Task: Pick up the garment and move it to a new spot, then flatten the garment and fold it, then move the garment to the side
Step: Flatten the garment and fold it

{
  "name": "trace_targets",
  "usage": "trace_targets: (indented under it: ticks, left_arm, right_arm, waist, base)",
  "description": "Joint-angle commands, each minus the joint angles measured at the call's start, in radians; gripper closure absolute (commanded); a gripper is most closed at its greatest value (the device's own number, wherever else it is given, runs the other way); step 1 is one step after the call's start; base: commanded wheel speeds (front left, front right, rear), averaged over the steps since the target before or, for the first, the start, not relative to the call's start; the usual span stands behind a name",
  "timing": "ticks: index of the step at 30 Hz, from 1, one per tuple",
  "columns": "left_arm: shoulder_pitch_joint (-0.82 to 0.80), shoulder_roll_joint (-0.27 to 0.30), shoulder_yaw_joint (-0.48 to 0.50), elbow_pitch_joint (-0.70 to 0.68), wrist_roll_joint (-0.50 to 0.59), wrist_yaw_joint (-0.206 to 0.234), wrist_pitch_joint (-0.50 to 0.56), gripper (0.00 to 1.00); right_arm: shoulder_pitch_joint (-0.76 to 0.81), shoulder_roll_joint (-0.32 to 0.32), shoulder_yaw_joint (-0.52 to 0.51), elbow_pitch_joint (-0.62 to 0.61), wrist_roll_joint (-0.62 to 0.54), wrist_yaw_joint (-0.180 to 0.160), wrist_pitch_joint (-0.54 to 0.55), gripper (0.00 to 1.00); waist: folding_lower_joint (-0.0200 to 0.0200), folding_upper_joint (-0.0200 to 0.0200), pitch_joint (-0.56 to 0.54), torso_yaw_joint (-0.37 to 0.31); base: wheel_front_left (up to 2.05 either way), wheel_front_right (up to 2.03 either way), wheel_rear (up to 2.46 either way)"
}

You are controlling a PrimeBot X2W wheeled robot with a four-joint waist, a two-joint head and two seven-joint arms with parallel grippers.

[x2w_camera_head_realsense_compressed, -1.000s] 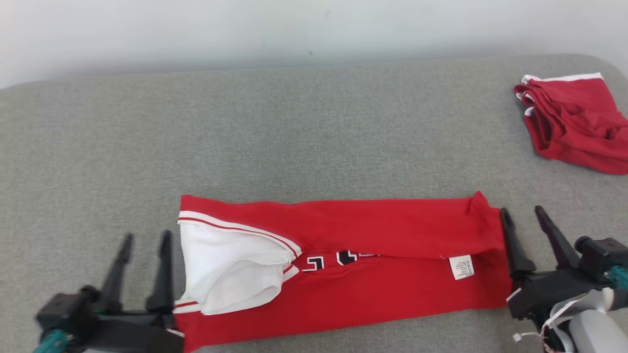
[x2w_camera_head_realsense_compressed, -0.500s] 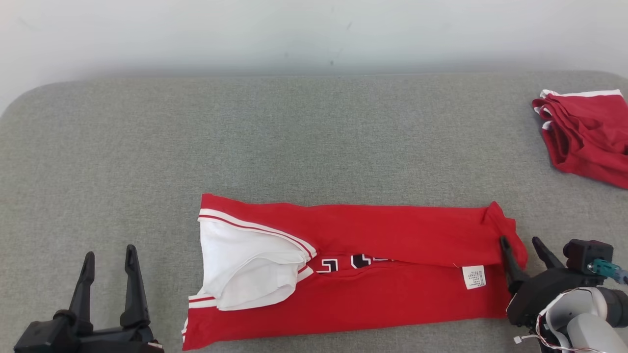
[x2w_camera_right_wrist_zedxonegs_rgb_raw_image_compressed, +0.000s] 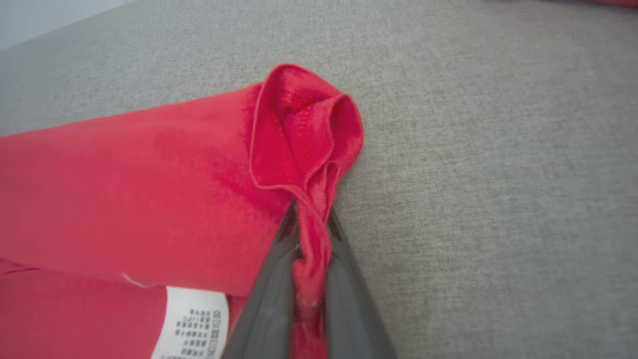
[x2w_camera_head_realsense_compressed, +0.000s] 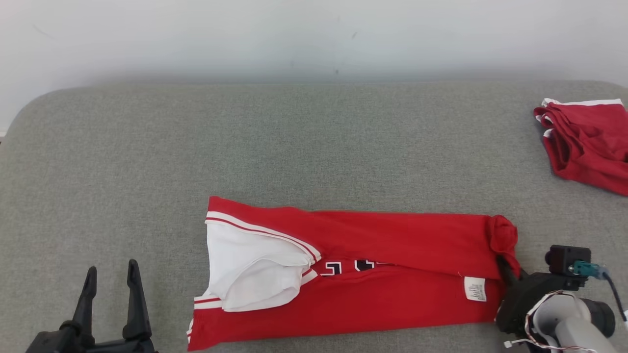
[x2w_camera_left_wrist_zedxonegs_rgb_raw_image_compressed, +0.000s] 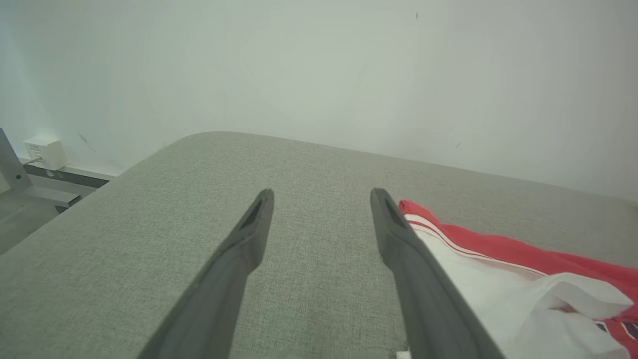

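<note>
Lengthwise on the grey cushion (x2w_camera_head_realsense_compressed: 294, 147) lies the folded red garment (x2w_camera_head_realsense_compressed: 392, 240) (white lining showing at its left end). The right gripper (x2w_camera_right_wrist_zedxonegs_rgb_raw_image_compressed: 309, 219) is clamped on its bunched right corner; the left gripper (x2w_camera_head_realsense_compressed: 110, 274) gapes wide, clear of the cloth.

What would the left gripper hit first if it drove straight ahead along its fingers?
Probably only bare grey cushion: the left gripper, open, points across it towards the white wall. The red garment lies beside one finger, out of line. Height above the cushion is unclear.
</note>
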Motion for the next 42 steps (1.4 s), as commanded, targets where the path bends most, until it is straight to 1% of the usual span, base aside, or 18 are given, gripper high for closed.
trace_targets:
  ticks: [1,6,11,13,16,20,21,23,27,28,32,37,42]
  left_arm:
    - [0.011,-0.006,0.004,0.005,0.014,-0.006,-0.003,0.0]
    - [0.018,-0.019,0.011,0.018,0.028,-0.015,-0.003,0.0]
    - [0.031,-0.029,0.01,0.028,0.036,-0.025,-0.003,0.0]
    - [0.037,-0.031,0.013,0.031,0.039,-0.024,-0.003,0.0]
    - [0.05,-0.034,0.023,0.034,0.041,-0.026,-0.003,0.0]
    - [0.061,-0.04,0.035,0.032,0.041,-0.028,-0.003,0.0]
    - [0.061,-0.04,0.035,0.032,0.041,-0.028,-0.003,0.0]
    - [0.065,-0.042,0.038,0.032,0.041,-0.029,-0.003,0.0]
    - [0.062,-0.045,0.036,0.039,0.041,-0.031,-0.003,0.0]
    - [0.055,-0.047,0.032,0.043,0.042,-0.032,-0.003,0.0]
    - [0.036,-0.048,0.02,0.055,0.043,-0.034,-0.003,0.0]
    - [0.018,-0.05,0.009,0.062,0.044,-0.035,-0.003,0.0]
    - [-0.005,-0.051,0.0,0.076,0.041,-0.032,-0.003,0.0]
  right_arm:
    - [-0.005,-0.023,-0.009,0.016,0.012,-0.003,-0.006,1.0]
    - [-0.027,-0.09,-0.051,0.043,0.02,-0.003,-0.041,1.0]
    - [-0.023,-0.175,-0.097,0.063,0.006,-0.003,-0.055,1.0]
    - [-0.018,-0.192,-0.101,0.056,0.0,-0.003,-0.057,1.0]
    - [-0.01,-0.195,-0.092,0.026,-0.001,-0.003,-0.042,1.0]
    - [0.003,-0.15,-0.059,-0.065,0.017,-0.003,-0.015,1.0]
    - [0.003,-0.15,-0.059,-0.065,0.017,-0.003,-0.015,1.0]
    - [0.008,-0.123,-0.036,-0.124,0.031,-0.003,0.004,1.0]
    - [0.023,-0.058,0.021,-0.251,0.063,-0.003,0.05,1.0]
    - [0.028,-0.026,0.049,-0.309,0.08,-0.003,0.072,1.0]
    - [0.04,0.041,0.103,-0.406,0.105,-0.003,0.12,1.0]
    - [0.05,0.119,0.152,-0.473,0.116,-0.003,0.161,1.0]
    - [0.037,0.17,0.198,-0.478,0.107,-0.003,0.169,1.0]
  waist:
    - [0.0,0.0,-0.007,-0.007]
    - [0.0,0.0,-0.028,-0.013]
    - [0.0,0.0,-0.056,-0.016]
    - [0.0,0.0,-0.068,-0.021]
    - [0.0,0.0,-0.081,-0.032]
    - [0.0,0.0,-0.091,-0.048]
    - [0.0,0.0,-0.091,-0.048]
    - [0.0,0.0,-0.093,-0.054]
    - [0.0,0.0,-0.096,-0.056]
    - [0.0,0.0,-0.095,-0.052]
    - [0.0,0.0,-0.091,-0.033]
    - [0.0,0.0,-0.082,-0.004]
    - [0.0,0.0,-0.067,0.024]
  base:
    - [0.0,0.0,0.0]
    - [0.0,0.0,0.0]
    - [0.0,0.0,0.0]
    - [0.0,0.0,0.0]
    - [0.0,0.0,0.0]
    - [0.0,0.0,0.0]
    - [0.0,0.0,0.0]
    - [0.0,0.0,0.0]
    - [0.0,0.0,0.0]
    - [0.0,0.0,0.0]
    - [0.0,0.0,0.0]
    - [0.0,0.0,0.0]
    - [0.0,0.0,0.0]
